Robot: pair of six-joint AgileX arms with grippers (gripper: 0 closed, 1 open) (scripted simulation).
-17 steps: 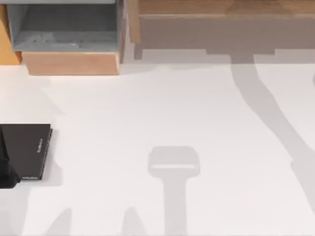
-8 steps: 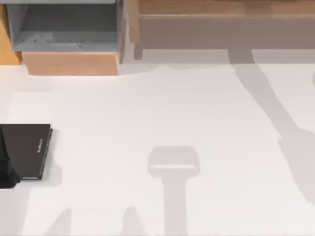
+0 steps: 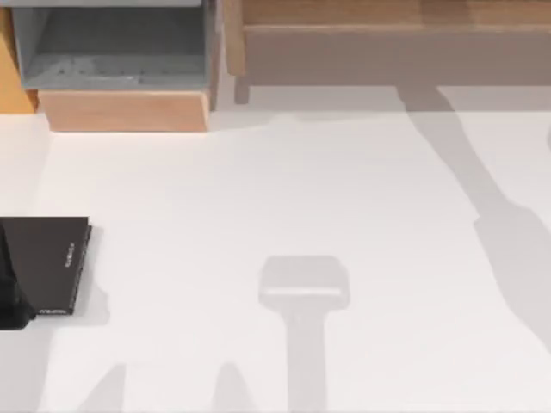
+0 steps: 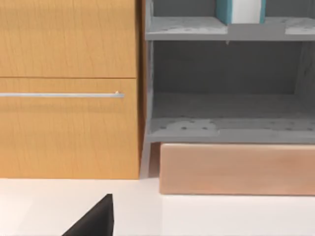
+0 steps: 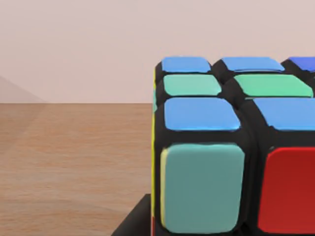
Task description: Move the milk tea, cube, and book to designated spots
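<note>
Seemingly rigid, slick-faced cube [image 5: 231, 147], light; best pinched across opposite flat sides; right claw's state impossible to tell.

Black book [image 3: 43, 265] at desk's [image 3: 284, 198] left edge; shelf unit [image 3: 116, 52] at far left corner, book [image 4: 241, 11] on its upper shelf; cube [image 5: 231, 147] on wooden surface [image 5: 74, 157].

Bright even light, soft grey arm shadows across the white table [image 3: 258, 189] — edges blurred, no glare.
</note>
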